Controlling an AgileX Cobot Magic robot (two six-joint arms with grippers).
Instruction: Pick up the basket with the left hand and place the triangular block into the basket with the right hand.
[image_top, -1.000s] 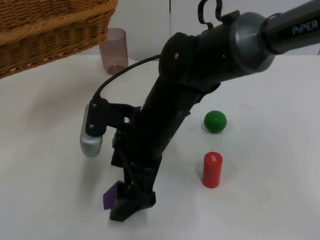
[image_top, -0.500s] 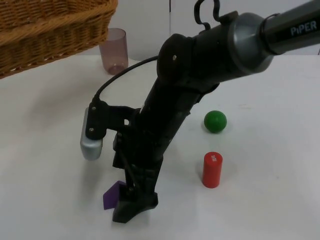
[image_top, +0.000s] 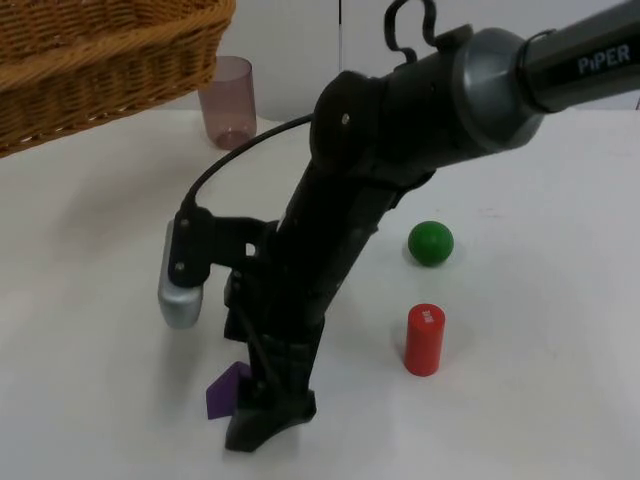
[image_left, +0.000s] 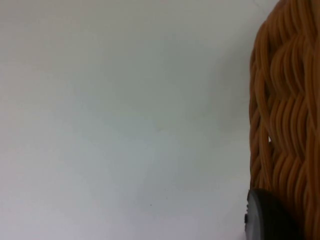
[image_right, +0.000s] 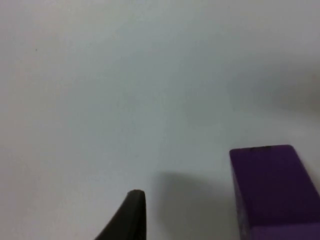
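The purple triangular block (image_top: 222, 392) lies on the white table near the front edge. My right gripper (image_top: 257, 418) stands right at it, tips down on the table, open. In the right wrist view the block (image_right: 272, 192) sits beside one black fingertip (image_right: 131, 216), with a wide gap between them. The wicker basket (image_top: 95, 55) hangs above the table at the far left, its shadow falling on the table below. The left wrist view shows its woven wall (image_left: 285, 125) pressed against a black fingertip (image_left: 267, 217) of my left gripper, which is shut on its rim.
A translucent pink cup (image_top: 229, 100) stands at the back, just right of the basket. A green ball (image_top: 431, 243) and an upright red cylinder (image_top: 424, 339) sit to the right of the right arm.
My right gripper has barely moved beside the purple block. The basket, ball, cylinder and cup have stayed where they were.
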